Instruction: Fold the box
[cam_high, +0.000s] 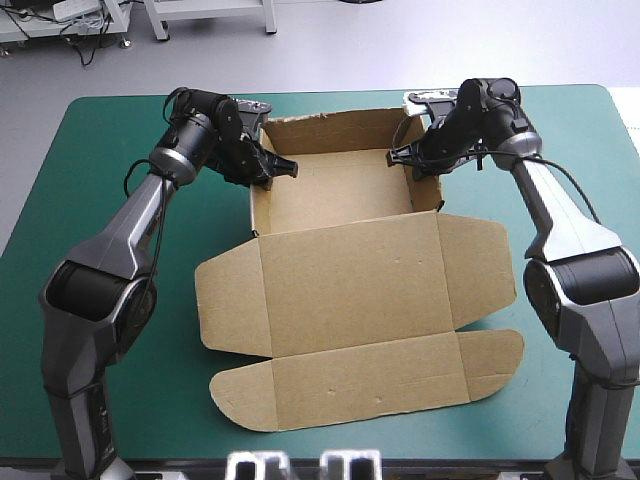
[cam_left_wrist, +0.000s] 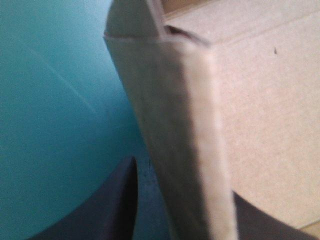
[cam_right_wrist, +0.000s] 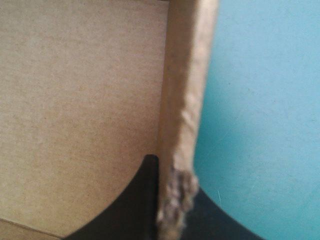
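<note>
The brown box (cam_high: 340, 190) stands as an open tray at the far middle of the table. Its lid (cam_high: 350, 285) and front flap (cam_high: 370, 380) lie flat toward the near edge. My left gripper (cam_high: 272, 172) is at the tray's left wall, and in the left wrist view this gripper (cam_left_wrist: 190, 200) is partly open around the doubled wall (cam_left_wrist: 170, 100), with one black finger (cam_left_wrist: 120, 205) outside over the cover. My right gripper (cam_high: 405, 160) is at the right wall. The right wrist view shows it (cam_right_wrist: 172, 200) shut on that wall (cam_right_wrist: 182, 75), with one finger (cam_right_wrist: 135, 205) inside the tray.
The teal-green cover (cam_high: 110, 150) shows bare to the left of the box, and also to its right (cam_high: 580, 130). The lid's rounded side flaps (cam_high: 225, 305) reach out over the cover on both sides.
</note>
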